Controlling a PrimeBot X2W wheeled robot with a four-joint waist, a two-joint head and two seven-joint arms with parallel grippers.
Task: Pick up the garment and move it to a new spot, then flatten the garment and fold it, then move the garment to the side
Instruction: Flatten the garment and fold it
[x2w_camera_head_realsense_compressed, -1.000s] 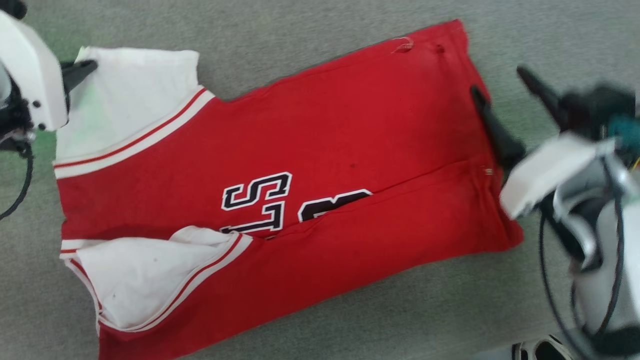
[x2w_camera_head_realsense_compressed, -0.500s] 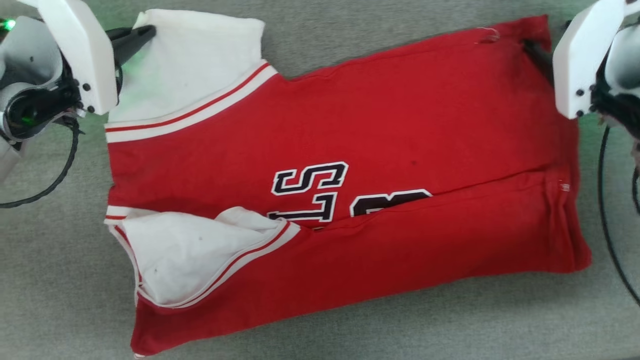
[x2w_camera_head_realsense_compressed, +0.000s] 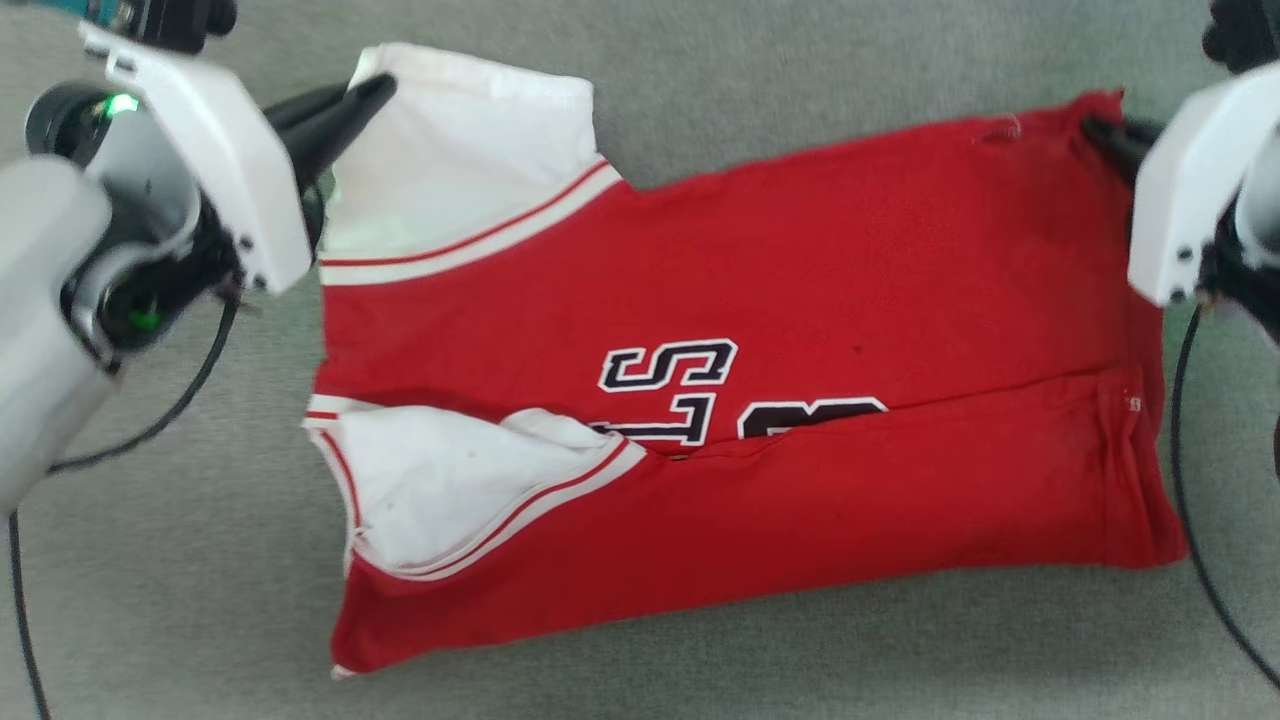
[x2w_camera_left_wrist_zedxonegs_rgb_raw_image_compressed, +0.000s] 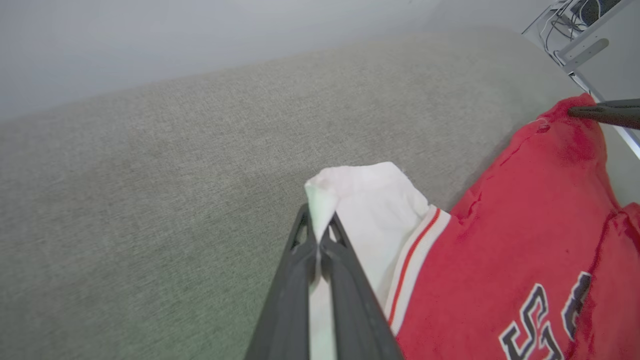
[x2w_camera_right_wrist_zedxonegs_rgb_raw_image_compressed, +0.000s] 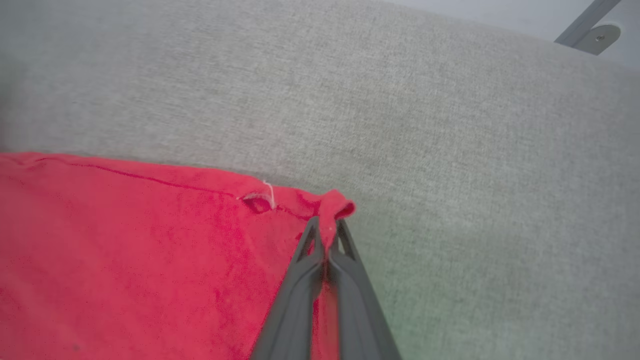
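The garment (x2w_camera_head_realsense_compressed: 850, 280) is a bright-red top with white sleeve panels and black-and-white lettering, lying partly folded on a grey fabric surface. My left gripper (x2w_camera_head_realsense_compressed: 372, 88) is at its far left corner, shut on the tip of the white sleeve. The left wrist view shows that white corner (x2w_camera_left_wrist_zedxonegs_rgb_raw_image_compressed: 325, 192) pinched between the closed fingers of my left gripper (x2w_camera_left_wrist_zedxonegs_rgb_raw_image_compressed: 316, 227). My right gripper (x2w_camera_head_realsense_compressed: 1098, 128) is at the far right corner, shut on the red hem. In the right wrist view the red corner (x2w_camera_right_wrist_zedxonegs_rgb_raw_image_compressed: 336, 207) bunches up between the closed fingers of my right gripper (x2w_camera_right_wrist_zedxonegs_rgb_raw_image_compressed: 327, 227).
Grey fabric surface (x2w_camera_head_realsense_compressed: 800, 80) extends on all sides of the garment. Black cables (x2w_camera_head_realsense_compressed: 1195, 500) hang from both arms at the picture's edges. A metal bracket (x2w_camera_right_wrist_zedxonegs_rgb_raw_image_compressed: 592, 31) and a pale wall lie beyond the far edge; a stand with wires (x2w_camera_left_wrist_zedxonegs_rgb_raw_image_compressed: 575, 30) is at the far right.
My right gripper went from open beside the red hem to shut on the far right corner. The left gripper has kept hold of the white sleeve. The head camera has shifted.
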